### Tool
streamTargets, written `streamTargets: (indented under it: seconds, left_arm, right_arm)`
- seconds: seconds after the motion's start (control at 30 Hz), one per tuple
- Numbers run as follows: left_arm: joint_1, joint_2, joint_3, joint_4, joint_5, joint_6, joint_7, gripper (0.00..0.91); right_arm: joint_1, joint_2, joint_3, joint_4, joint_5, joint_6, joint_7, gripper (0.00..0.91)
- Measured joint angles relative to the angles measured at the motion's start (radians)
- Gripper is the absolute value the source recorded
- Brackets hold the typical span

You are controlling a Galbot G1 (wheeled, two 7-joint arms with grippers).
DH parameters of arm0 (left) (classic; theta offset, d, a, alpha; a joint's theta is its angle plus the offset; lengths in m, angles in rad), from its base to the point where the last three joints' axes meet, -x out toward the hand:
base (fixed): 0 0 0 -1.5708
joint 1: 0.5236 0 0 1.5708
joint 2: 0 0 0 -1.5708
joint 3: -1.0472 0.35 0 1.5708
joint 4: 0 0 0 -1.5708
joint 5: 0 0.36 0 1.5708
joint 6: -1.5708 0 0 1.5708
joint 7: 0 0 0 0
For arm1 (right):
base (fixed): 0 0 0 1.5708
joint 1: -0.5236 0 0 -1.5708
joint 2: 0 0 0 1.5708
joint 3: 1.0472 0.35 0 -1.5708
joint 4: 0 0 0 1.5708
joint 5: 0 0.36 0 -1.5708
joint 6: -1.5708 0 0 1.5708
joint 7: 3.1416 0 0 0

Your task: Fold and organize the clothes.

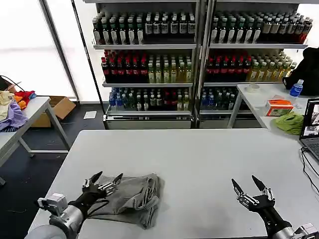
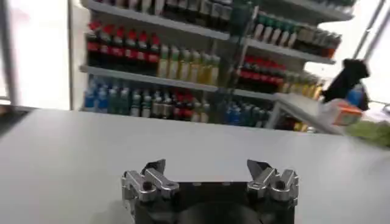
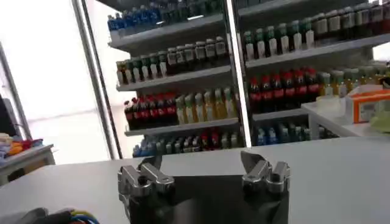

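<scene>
A grey shirt (image 1: 130, 198) lies bunched and roughly folded on the surface (image 1: 199, 159), near its front left edge. The left claw (image 1: 103, 181) hovers spread open over the shirt's left side; the right claw (image 1: 250, 190), also open, waits well right of the shirt. Pinching only the top layer could drag the folds apart.

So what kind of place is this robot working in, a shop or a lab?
Probably a test lab staged like a shop. Shelving racks packed with bottled drinks fill the back wall, yet the grey shirt lies on a plain white folding table, and a laptop sits at its right edge.
</scene>
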Motion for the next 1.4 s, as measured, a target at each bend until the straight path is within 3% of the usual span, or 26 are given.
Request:
streamTargets:
  seconds: [0.27, 0.77, 0.8, 0.83, 0.9, 0.93, 1.0, 1.07, 1.4]
  left_arm:
    - [0.022, -0.029, -0.053, 0.095, 0.093, -0.004, 0.017, 0.907]
    - [0.015, -0.079, -0.007, 0.196, 0.225, -0.022, 0.030, 0.907]
    - [0.016, -0.084, -0.002, 0.197, 0.229, -0.022, 0.031, 0.695]
    - [0.017, -0.088, 0.002, 0.199, 0.233, -0.022, 0.031, 0.595]
    - [0.018, -0.096, 0.012, 0.199, 0.237, -0.022, 0.030, 0.181]
    - [0.019, -0.099, 0.016, 0.199, 0.239, -0.022, 0.030, 0.121]
    - [0.022, -0.109, 0.027, 0.200, 0.242, -0.022, 0.030, 0.040]
    - [0.023, -0.117, 0.036, 0.200, 0.244, -0.022, 0.030, 0.020]
    - [0.029, -0.164, 0.040, 0.190, 0.197, -0.022, 0.029, 0.020]
  right_arm:
    - [0.000, -0.010, 0.005, 0.000, 0.003, 0.000, 0.000, 0.907]
    - [-0.006, -0.001, 0.012, 0.017, 0.008, -0.001, -0.003, 0.907]
    - [-0.006, -0.001, 0.013, 0.017, 0.008, -0.001, -0.003, 0.907]
    - [-0.006, 0.000, 0.013, 0.018, 0.008, -0.001, -0.003, 0.907]
    - [-0.007, 0.001, 0.013, 0.019, 0.008, -0.001, -0.003, 0.907]
    - [-0.008, 0.002, 0.013, 0.021, 0.008, -0.001, -0.003, 0.907]
    - [-0.010, 0.004, 0.012, 0.022, 0.008, -0.001, -0.003, 0.907]
    - [-0.013, 0.005, 0.012, 0.025, 0.009, 0.000, -0.003, 0.907]
    - [-0.017, 0.009, 0.013, 0.027, 0.012, 0.003, -0.003, 0.907]
